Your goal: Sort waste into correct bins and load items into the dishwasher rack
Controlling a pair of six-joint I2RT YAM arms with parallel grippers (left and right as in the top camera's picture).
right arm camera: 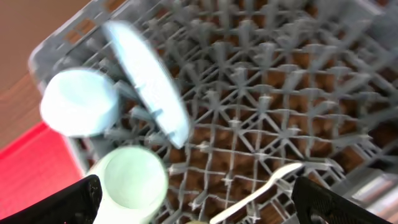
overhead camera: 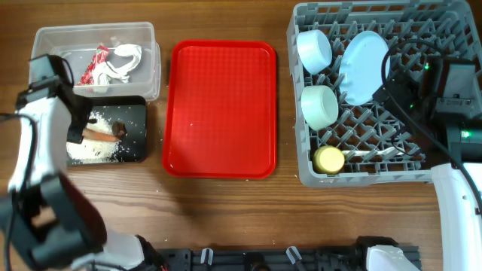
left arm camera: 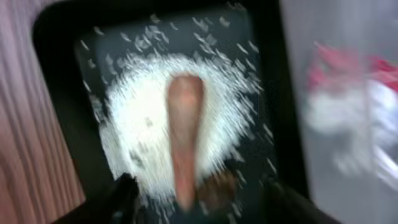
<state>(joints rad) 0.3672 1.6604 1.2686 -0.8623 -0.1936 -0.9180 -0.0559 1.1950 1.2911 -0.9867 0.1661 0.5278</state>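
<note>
The grey dishwasher rack (overhead camera: pixel 429 167) holds the pale blue plate (overhead camera: pixel 363 66) on edge, the white bowl (overhead camera: pixel 314 50), the light-teal bowl (overhead camera: pixel 319 105), the yellow cup (overhead camera: pixel 329 159) and the white spoon (overhead camera: pixel 370 154). The black tray (overhead camera: pixel 135 105) holds loose rice (overhead camera: pixel 98 150), the carrot-like root (overhead camera: pixel 98 135) and the brown lump (overhead camera: pixel 120 131). The clear tub (overhead camera: pixel 147 34) holds the red-and-white wrapper (overhead camera: pixel 96 65) and tissue (overhead camera: pixel 124 62). My left gripper (left arm camera: pixel 199 205) is open, empty, above the root (left arm camera: pixel 184 137) and rice (left arm camera: pixel 143 118). My right gripper (right arm camera: pixel 196 205) is open, empty, above the rack (right arm camera: pixel 298 74), to the right of the plate.
A flat red serving tray (overhead camera: pixel 219 109) lies between the bins and the rack, with nothing on it. Stray grains lie on the wooden table (overhead camera: pixel 226 211) near the black tray. Dark equipment sits along the front edge.
</note>
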